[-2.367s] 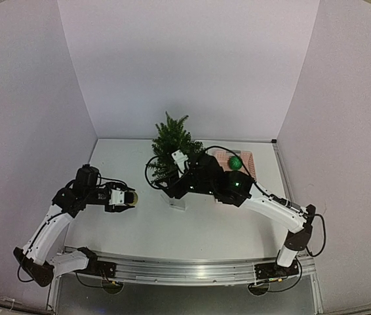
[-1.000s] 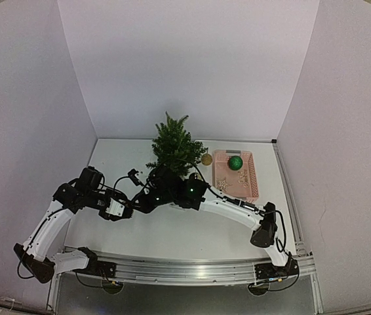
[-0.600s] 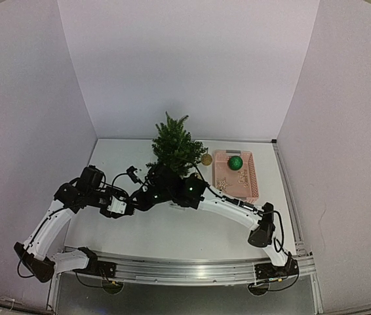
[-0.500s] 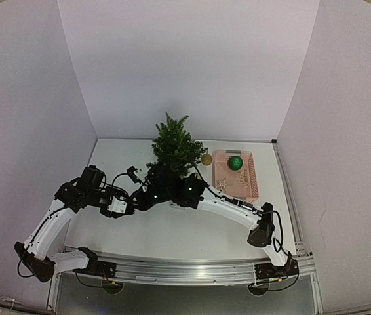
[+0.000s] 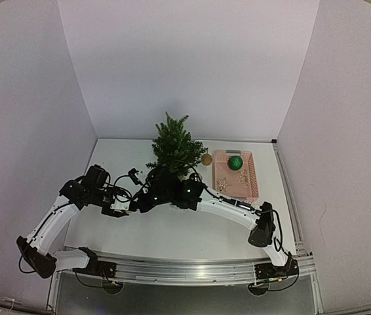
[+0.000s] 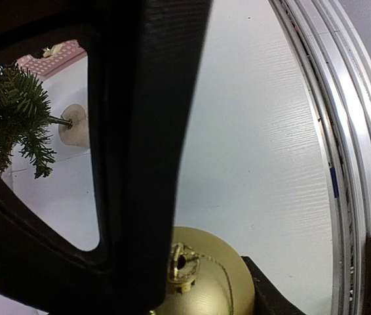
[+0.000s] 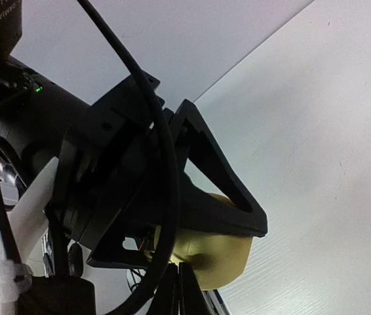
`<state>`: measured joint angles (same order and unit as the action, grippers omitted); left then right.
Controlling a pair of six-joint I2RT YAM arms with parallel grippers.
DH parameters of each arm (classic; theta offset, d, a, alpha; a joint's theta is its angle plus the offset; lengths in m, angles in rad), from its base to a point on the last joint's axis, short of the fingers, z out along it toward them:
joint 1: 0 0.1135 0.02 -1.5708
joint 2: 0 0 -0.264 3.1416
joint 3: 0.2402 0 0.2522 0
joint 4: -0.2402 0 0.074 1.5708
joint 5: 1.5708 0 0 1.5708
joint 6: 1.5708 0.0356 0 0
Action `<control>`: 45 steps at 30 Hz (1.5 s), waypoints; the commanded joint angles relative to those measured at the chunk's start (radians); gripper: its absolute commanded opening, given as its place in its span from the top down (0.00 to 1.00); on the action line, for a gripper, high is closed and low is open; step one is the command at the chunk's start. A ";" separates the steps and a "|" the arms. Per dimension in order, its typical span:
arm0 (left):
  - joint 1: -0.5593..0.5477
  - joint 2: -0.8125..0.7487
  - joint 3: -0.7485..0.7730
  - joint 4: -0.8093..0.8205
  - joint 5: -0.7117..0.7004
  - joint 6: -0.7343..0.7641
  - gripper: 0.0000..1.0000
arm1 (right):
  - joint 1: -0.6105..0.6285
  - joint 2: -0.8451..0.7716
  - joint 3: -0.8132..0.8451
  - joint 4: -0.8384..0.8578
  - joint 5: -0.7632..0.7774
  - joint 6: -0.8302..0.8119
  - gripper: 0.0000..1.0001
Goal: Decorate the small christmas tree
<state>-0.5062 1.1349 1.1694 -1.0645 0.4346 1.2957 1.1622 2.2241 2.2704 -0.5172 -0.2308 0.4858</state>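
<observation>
small christmas tree (image 5: 174, 147) stands upright at the far middle of the white table (image 5: 172, 237). near-left of it, left gripper (image 6: 213, 289) clamps a gold ball (image 7: 217, 260); right gripper (image 7: 179, 283) is pinched closed just beside the ball.

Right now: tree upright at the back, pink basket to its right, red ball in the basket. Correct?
One slip: the ball in the basket is green, not red, as the top external view shows. The rest stands: the tree is upright at the back and the pink basket sits to its right.
</observation>
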 commanded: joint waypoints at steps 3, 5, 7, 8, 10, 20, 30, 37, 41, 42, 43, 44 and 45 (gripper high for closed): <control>-0.006 -0.011 0.044 0.040 0.027 -0.041 1.00 | 0.005 -0.064 -0.042 -0.030 0.040 -0.018 1.00; -0.006 -0.013 0.042 0.039 0.027 -0.041 1.00 | 0.004 -0.077 -0.054 -0.030 0.053 -0.019 1.00; -0.006 -0.014 0.040 0.037 0.025 -0.041 1.00 | 0.003 -0.092 -0.071 -0.030 0.066 -0.014 1.00; -0.006 -0.014 0.038 0.036 0.025 -0.040 1.00 | 0.001 -0.104 -0.081 -0.030 0.073 -0.011 1.00; -0.006 -0.015 0.035 0.035 0.023 -0.041 1.00 | -0.002 -0.124 -0.102 -0.028 0.083 -0.003 1.00; -0.006 -0.001 0.021 0.046 -0.020 -0.066 1.00 | -0.004 -0.184 -0.152 -0.026 0.124 0.002 1.00; -0.015 0.080 0.045 0.122 -0.068 -0.223 1.00 | -0.005 -0.184 -0.126 -0.015 0.287 -0.051 1.00; -0.015 0.173 0.113 0.133 -0.048 -0.445 1.00 | -0.013 -0.194 -0.123 -0.015 0.445 -0.082 1.00; -0.016 0.210 0.145 0.164 0.007 -0.577 1.00 | -0.013 -0.214 -0.135 -0.017 0.463 -0.111 1.00; -0.016 0.216 0.154 0.177 0.022 -0.613 1.00 | -0.013 -0.219 -0.140 -0.017 0.465 -0.118 1.00; -0.016 0.223 0.163 0.187 0.040 -0.639 1.00 | -0.014 -0.225 -0.144 -0.017 0.471 -0.124 1.00; -0.015 0.233 0.174 0.196 0.059 -0.670 1.00 | -0.013 -0.233 -0.152 -0.017 0.480 -0.131 1.00; -0.016 0.246 0.186 0.201 0.080 -0.699 1.00 | -0.014 -0.242 -0.160 -0.016 0.492 -0.137 1.00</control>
<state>-0.5182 1.3524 1.2763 -0.9290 0.4189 0.7778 1.1455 2.0683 2.1138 -0.5470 0.2011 0.3911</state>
